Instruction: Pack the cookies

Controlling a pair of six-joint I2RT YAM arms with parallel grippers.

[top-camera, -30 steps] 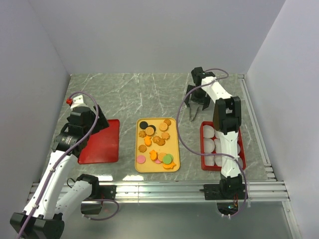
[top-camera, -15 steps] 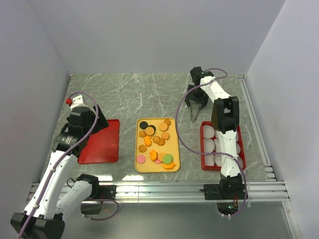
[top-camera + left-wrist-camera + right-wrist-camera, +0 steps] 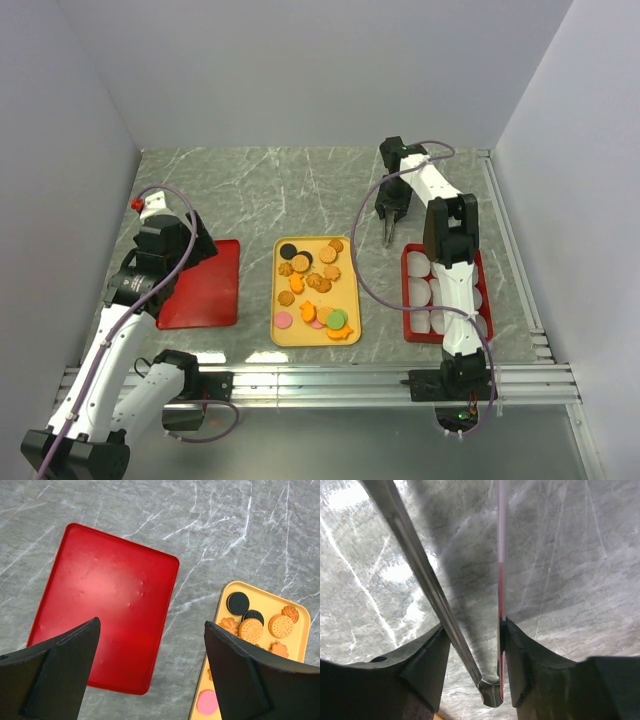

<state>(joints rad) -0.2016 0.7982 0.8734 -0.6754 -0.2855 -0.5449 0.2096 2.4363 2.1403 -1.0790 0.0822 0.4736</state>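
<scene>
Metal tongs (image 3: pixel 388 232) point at marble (image 3: pixel 280 190) near a yellow tray (image 3: pixel 348 290), a flat red tray (image 3: pixel 205 285) and white cups (image 3: pixel 420 292)

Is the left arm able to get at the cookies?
Likely yes: the left gripper hangs open over the red tray, nothing between it and the cookies on the yellow tray.

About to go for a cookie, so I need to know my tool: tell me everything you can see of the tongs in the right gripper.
The tongs are two long, thin, shiny metal-looking strips joined at a rounded bend, held between the right gripper's fingers, one strip against each. The right strip shows a red streak. The strips splay apart with nothing between them. From above they point down over bare table between the yellow tray and red cup tray.
</scene>
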